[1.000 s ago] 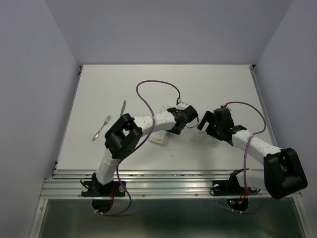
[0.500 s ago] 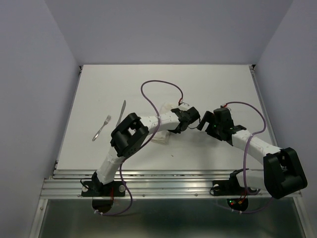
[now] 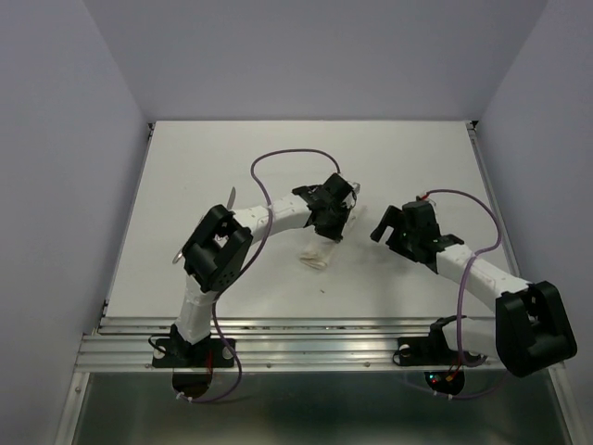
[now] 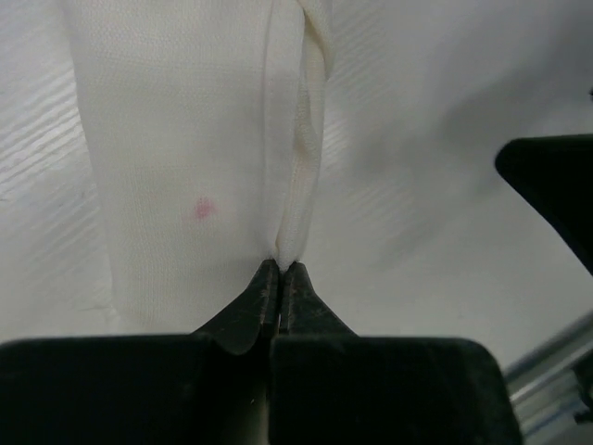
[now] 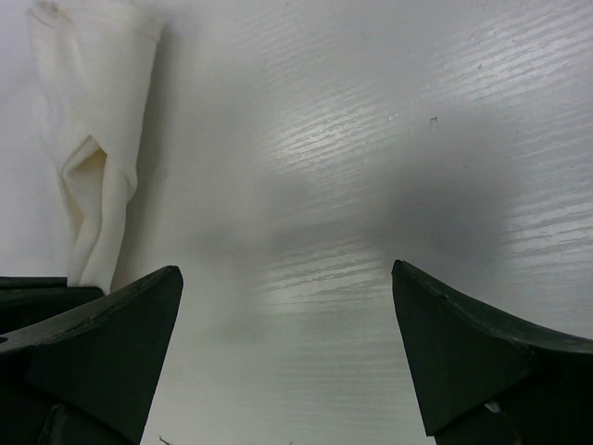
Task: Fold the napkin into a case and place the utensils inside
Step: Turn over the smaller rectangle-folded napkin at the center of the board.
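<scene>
Left wrist view: left gripper point(image 4: 280, 271) pinches the napkin point(image 4: 185, 139), which stretches lengthwise straight ahead; right gripper point(image 5: 285, 269) spread wide.

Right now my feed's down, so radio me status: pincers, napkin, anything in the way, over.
Left pincer shut on napkin edge. Right pincer open, empty. Utensils mostly hidden under left arm. Nothing between right pincer and napkin.

thin woven cloth napkin point(image 4: 185, 158); matt wood-grained white table point(image 5: 371, 139)

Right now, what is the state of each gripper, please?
Left gripper: shut on the napkin.
Right gripper: open, holding nothing.
</scene>
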You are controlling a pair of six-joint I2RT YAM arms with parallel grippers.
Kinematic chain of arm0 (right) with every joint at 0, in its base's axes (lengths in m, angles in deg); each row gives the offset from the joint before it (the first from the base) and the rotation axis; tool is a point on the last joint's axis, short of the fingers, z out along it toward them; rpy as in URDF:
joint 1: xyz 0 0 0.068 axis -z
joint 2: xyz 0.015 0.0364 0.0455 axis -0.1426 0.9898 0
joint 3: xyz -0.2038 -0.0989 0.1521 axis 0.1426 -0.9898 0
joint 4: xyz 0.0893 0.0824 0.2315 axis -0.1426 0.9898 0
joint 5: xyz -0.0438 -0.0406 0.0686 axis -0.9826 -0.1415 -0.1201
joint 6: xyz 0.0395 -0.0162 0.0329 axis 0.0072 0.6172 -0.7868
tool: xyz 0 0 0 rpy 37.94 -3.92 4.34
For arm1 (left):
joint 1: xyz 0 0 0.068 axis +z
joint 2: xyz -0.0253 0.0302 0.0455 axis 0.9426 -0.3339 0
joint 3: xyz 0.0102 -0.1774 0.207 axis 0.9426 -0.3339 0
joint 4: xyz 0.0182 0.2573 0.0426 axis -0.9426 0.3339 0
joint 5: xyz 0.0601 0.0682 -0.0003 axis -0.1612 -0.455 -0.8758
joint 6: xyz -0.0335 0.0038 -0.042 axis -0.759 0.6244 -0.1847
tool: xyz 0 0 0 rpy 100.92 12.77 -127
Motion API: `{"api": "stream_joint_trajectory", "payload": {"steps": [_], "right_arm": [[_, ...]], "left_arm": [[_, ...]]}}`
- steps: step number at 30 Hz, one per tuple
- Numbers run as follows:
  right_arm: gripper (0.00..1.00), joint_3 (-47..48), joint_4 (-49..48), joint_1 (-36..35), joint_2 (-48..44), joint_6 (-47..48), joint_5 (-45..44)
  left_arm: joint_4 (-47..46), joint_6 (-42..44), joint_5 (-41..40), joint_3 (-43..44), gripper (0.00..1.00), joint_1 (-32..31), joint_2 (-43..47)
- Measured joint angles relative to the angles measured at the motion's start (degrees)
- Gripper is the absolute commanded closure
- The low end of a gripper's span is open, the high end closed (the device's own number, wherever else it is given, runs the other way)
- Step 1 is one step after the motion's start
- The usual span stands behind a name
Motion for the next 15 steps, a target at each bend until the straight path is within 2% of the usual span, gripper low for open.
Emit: {"api": "stream_joint_trajectory", "payload": {"steps": [9, 15], "right_arm": [[0.00, 0.0, 1.4, 1.0, -5.8, -0.5, -2.4], [0.00, 0.9, 3.2, 2.4, -9.8, -0.8, -2.8]], "left_arm": [[-8.2, -0.2, 26.1, -1.8, 1.00, 4.8, 0.6], [-15.8, -4.2, 39.6, -3.7, 1.00, 7.3, 0.5]]}}
